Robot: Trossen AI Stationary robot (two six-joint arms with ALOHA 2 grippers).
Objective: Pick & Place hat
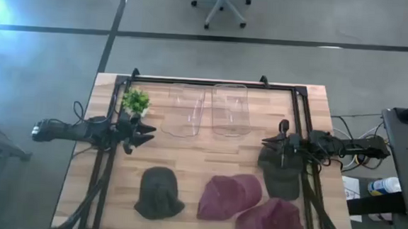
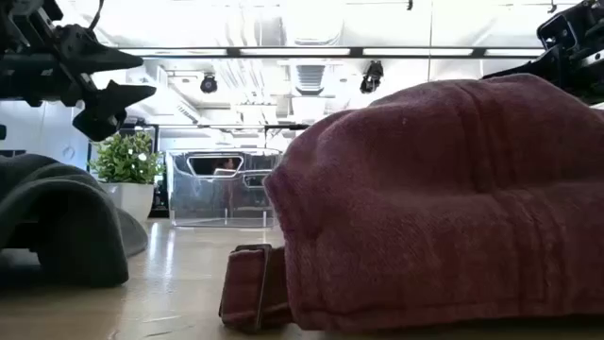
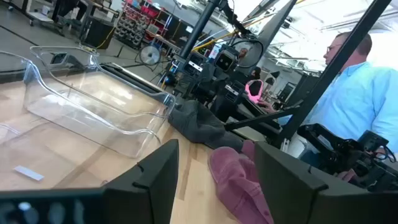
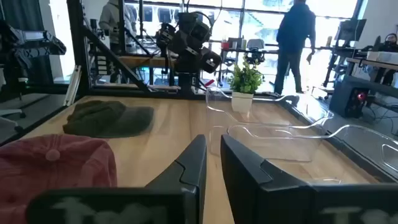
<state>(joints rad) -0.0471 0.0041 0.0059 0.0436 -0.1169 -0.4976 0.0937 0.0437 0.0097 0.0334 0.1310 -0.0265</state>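
Several hats lie on the wooden table. A dark grey hat (image 1: 160,192) rests near the front, left of centre, also in the right wrist view (image 4: 109,118). Two maroon hats (image 1: 231,196) (image 1: 272,224) lie to its right; one fills the low view (image 2: 444,198). Another dark hat (image 1: 282,172) lies under my right arm. My left gripper (image 1: 148,134) (image 3: 216,149) hovers open at the table's left side, pointing right. My right gripper (image 1: 265,141) (image 4: 212,140) hovers at the right side, pointing left, its fingers nearly together with nothing between them.
Two clear plastic bins (image 1: 184,110) (image 1: 230,109) stand side by side at the far middle. A small potted plant (image 1: 135,101) stands at the far left. A black frame (image 1: 199,80) runs along the table's far and side edges. A person (image 3: 364,93) stands beyond the right side.
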